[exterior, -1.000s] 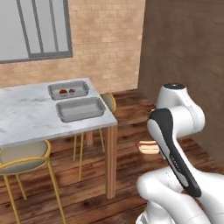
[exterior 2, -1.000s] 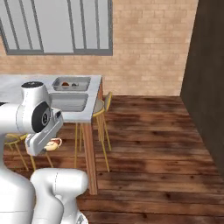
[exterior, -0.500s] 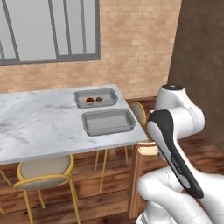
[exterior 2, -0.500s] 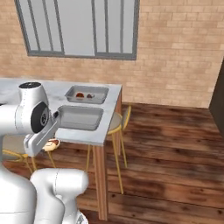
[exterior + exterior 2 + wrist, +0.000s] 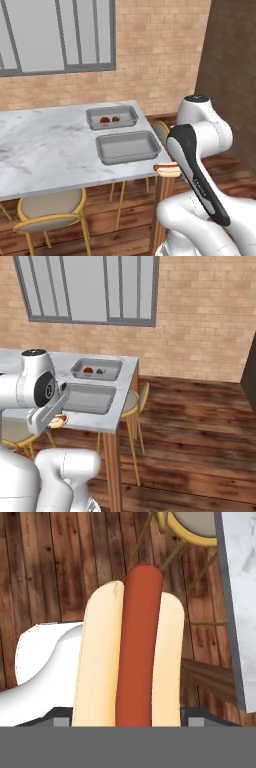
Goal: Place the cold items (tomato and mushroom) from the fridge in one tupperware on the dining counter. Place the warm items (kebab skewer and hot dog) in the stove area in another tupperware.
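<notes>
My gripper (image 5: 125, 718) is shut on the hot dog (image 5: 132, 652), a tan bun with a red sausage. It hangs just off the near corner of the dining counter (image 5: 45, 145), where the hot dog (image 5: 167, 169) pokes out from behind my forearm. From the other side the hot dog (image 5: 57, 421) sits under my wrist. Two grey tupperware trays lie on the counter. The near tupperware (image 5: 125, 148) (image 5: 89, 397) is bare inside. The far tupperware (image 5: 111, 109) (image 5: 96, 363) holds the tomato (image 5: 104, 120) and the mushroom (image 5: 116, 119). The kebab skewer is out of view.
Yellow-framed stools stand by the counter, one (image 5: 47, 212) on its near side and one (image 5: 134, 401) at its end. A wooden leg (image 5: 112, 466) holds up the counter's corner. Open wooden floor (image 5: 200, 446) lies to the right, with a brick wall and window behind.
The whole picture has shifted as the base drove: the counter and trays now lie closer and more in front of the arm. The hot dog stays in the gripper.
</notes>
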You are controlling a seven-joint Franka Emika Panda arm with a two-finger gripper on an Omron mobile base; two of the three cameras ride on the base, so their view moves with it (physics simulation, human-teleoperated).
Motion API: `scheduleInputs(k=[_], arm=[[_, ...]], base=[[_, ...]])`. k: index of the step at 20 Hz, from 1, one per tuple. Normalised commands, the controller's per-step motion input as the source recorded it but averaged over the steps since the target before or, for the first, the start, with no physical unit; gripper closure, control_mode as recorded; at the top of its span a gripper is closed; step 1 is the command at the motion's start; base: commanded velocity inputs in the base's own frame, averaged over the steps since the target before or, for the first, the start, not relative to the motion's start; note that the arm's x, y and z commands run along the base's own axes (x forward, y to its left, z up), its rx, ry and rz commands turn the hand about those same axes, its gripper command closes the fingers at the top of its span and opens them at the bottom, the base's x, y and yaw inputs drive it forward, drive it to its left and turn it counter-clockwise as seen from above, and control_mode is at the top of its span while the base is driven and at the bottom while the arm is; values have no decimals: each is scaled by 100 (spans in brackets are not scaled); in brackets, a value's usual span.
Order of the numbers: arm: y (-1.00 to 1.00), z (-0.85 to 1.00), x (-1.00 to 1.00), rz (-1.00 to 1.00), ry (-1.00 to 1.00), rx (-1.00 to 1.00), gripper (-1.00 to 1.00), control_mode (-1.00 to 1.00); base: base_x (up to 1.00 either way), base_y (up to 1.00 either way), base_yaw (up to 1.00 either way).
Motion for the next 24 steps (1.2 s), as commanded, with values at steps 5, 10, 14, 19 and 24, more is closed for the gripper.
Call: scheduleInputs(k=[5, 10, 14, 19, 24], arm=[[0, 0, 0, 0, 0, 0, 100, 100], [0, 0, 0, 0, 0, 0, 100, 100], [0, 0, 0, 0, 0, 0, 100, 100], [0, 0, 0, 0, 0, 0, 100, 100], [0, 0, 0, 0, 0, 0, 100, 100]], base=[[49, 32, -3], [54, 32, -3], [30, 28, -6], [30, 20, -4], [49, 23, -1]])
